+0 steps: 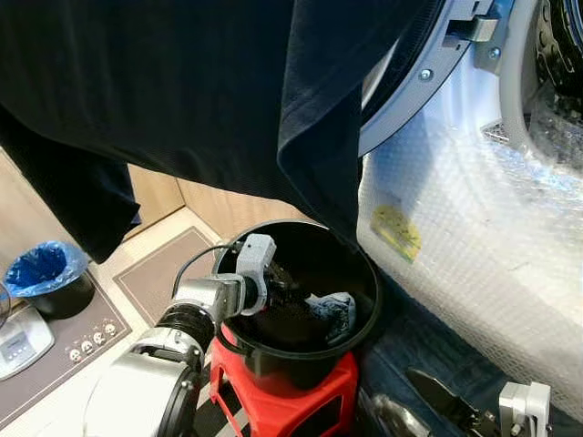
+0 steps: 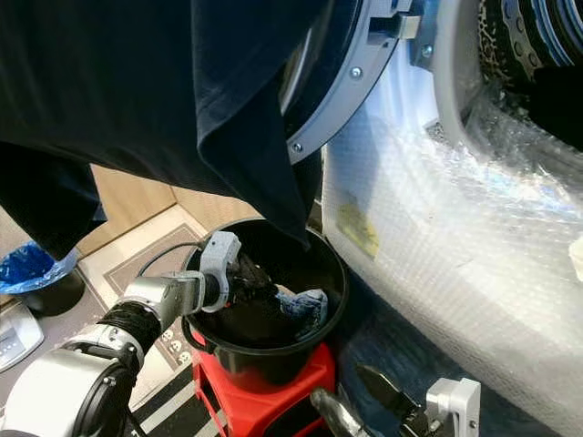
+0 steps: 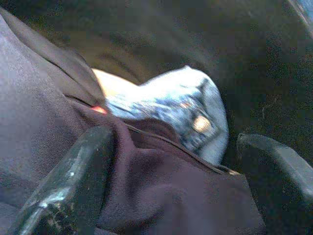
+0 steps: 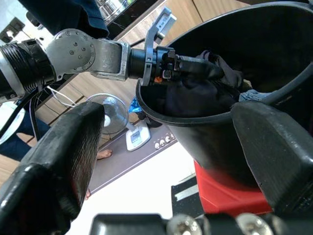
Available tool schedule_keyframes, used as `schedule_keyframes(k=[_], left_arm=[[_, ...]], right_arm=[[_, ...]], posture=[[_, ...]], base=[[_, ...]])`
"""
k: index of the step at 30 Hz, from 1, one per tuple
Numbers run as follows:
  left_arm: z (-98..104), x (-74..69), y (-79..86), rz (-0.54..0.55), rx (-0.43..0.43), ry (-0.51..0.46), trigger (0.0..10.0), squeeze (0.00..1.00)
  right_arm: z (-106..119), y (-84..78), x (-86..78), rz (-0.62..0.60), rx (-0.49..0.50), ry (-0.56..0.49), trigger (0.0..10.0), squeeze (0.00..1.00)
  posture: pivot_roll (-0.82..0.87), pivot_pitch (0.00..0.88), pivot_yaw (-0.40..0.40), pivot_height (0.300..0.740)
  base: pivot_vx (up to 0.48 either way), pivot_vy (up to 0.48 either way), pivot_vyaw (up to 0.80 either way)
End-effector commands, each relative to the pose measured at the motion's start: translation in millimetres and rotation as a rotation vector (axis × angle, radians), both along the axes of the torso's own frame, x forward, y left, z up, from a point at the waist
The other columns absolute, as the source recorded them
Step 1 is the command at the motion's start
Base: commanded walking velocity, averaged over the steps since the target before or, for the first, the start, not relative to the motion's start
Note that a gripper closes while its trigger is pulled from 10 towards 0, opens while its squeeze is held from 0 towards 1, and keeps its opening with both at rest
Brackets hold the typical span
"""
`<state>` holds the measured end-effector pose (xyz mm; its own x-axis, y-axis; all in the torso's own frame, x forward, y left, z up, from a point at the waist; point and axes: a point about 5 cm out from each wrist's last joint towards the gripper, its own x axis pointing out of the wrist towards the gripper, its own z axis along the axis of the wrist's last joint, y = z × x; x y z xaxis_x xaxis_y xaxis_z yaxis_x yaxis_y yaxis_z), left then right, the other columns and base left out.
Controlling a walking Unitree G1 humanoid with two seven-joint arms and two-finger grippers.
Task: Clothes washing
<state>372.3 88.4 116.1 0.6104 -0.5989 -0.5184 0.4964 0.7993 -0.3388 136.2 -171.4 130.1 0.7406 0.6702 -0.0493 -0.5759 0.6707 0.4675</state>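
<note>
A black bucket (image 1: 373,293) stands on a red stool (image 1: 301,393) in front of the washing machine. Inside lie dark clothes (image 3: 161,196) and a blue denim piece (image 1: 335,309). My left gripper (image 1: 287,287) reaches down into the bucket, open, its fingers (image 3: 73,186) straddling a fold of the dark cloth, with the denim just beyond. My right gripper (image 2: 360,401) hangs low to the right of the stool, open and empty, facing the bucket's outer wall (image 4: 220,142). A large navy garment (image 1: 182,82) hangs across the top of the head views, over the open washer door (image 1: 428,73).
The washer front is wrapped in bubble wrap (image 1: 474,246), with the drum opening (image 2: 537,36) at upper right. On the floor to the left are a bin with a blue bag (image 1: 41,273), the base of a white fan (image 1: 18,341) and a grey mat (image 1: 164,273).
</note>
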Motion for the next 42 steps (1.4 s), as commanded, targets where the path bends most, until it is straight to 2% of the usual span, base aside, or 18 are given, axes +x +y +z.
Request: schedule_keyframes(k=[1,13,14,15,17,18,23,25,27,28,31,34,35,36,37,38,39,42], left_arm=[[0.6,-1.9,-4.0,-0.031,-0.005,0.017,10.0,0.00],[8.6,-8.4,-9.1,-0.121,-0.090,0.109,10.0,0.00],[9.3,-9.8,-9.6,-0.127,-0.104,0.123,9.0,0.00],[9.7,-10.5,-9.9,-0.130,-0.115,0.133,9.0,0.00],[10.9,-12.8,-11.1,-0.157,-0.124,0.145,0.0,0.00],[11.4,-13.4,-11.2,-0.160,-0.125,0.148,0.0,0.00],[11.8,-15.6,-8.2,-0.162,-0.127,0.159,0.0,0.00],[13.6,-14.6,-6.3,-0.163,-0.117,0.135,0.0,0.00],[18.4,-10.7,-2.9,-0.136,-0.101,0.082,0.5,0.00],[20.4,-7.3,-0.3,-0.099,-0.078,0.051,10.0,0.00],[22.7,-0.3,6.9,0.040,-0.034,0.013,10.0,0.00],[25.5,-3.2,0.3,0.047,-0.045,0.001,10.0,0.00],[27.8,-3.4,-1.9,0.045,-0.048,-0.013,10.0,0.14],[29.4,-3.4,-3.1,0.044,-0.050,-0.023,10.0,0.14],[30.8,-4.5,-7.3,0.053,-0.040,-0.017,10.0,0.00],[31.4,-4.8,-8.8,0.057,-0.042,-0.016,10.0,0.00],[32.0,-6.4,-12.3,0.066,-0.067,0.011,10.0,1.00],[38.2,-7.4,-17.4,0.087,-0.115,0.044,10.0,1.00]], right_arm=[[4.5,2.7,-3.1,0.011,-0.006,-0.007,10.0,0.00],[2.1,1.5,1.4,-0.001,-0.020,-0.008,10.0,0.00],[1.7,1.2,2.0,-0.001,-0.022,-0.008,10.0,0.00],[1.5,1.0,2.4,-0.002,-0.022,-0.008,10.0,0.00],[0.9,0.6,3.7,-0.002,-0.026,-0.009,10.0,0.00],[0.8,0.4,4.4,-0.002,-0.026,-0.010,10.0,0.00],[0.0,1.3,6.2,0.000,-0.026,-0.013,10.0,0.00],[0.2,1.5,6.6,0.001,-0.027,-0.015,10.0,0.00],[-0.3,1.7,7.5,0.001,-0.028,-0.016,10.0,0.00],[-0.4,1.7,7.9,0.001,-0.028,-0.018,10.0,0.00],[-0.5,1.6,8.6,0.001,-0.028,-0.020,10.0,0.00],[-0.7,1.7,9.4,-0.001,-0.029,-0.022,10.0,0.00],[-0.6,1.9,10.0,-0.003,-0.028,-0.023,10.0,0.00],[-0.6,2.0,10.5,-0.004,-0.028,-0.024,10.0,0.00],[-0.5,2.3,11.3,-0.004,-0.027,-0.027,10.0,0.00],[-0.6,2.3,11.4,-0.005,-0.027,-0.028,10.0,0.00],[-1.1,2.5,11.9,-0.005,-0.027,-0.027,10.0,0.00],[-1.6,3.2,12.7,-0.002,-0.028,-0.029,10.0,0.00]], posture=[[-0.19,0.211,0.029,0.740],[-0.18,0.209,0.030,0.740],[-0.18,0.209,0.030,0.740],[-0.18,0.209,0.030,0.740],[-0.17,0.203,0.030,0.740],[-0.17,0.203,0.030,0.740],[-0.17,0.197,0.030,0.740],[-0.17,0.197,0.030,0.740],[-0.17,0.190,0.030,0.740],[-0.17,0.187,0.032,0.740],[-0.17,0.187,0.032,0.740],[-0.17,0.183,0.031,0.740],[-0.17,0.184,0.030,0.740],[-0.17,0.184,0.030,0.740],[-0.17,0.181,0.030,0.740],[-0.17,0.181,0.030,0.740],[-0.17,0.174,0.031,0.740],[-0.16,0.173,0.033,0.740]], base=[[0.000,0.000,0.00],[0.000,0.000,0.00],[0.000,0.000,0.00],[0.000,0.000,0.00],[0.000,0.000,0.00],[0.000,0.000,0.00],[0.000,0.000,0.00],[0.000,0.000,0.00],[0.000,0.000,0.00],[0.000,0.000,0.00],[0.000,0.000,0.00],[0.000,0.000,0.00],[0.000,0.000,0.00],[0.000,0.000,0.00],[0.000,0.000,0.00],[0.000,0.000,0.00],[0.000,0.000,0.00],[0.000,0.000,0.00]])
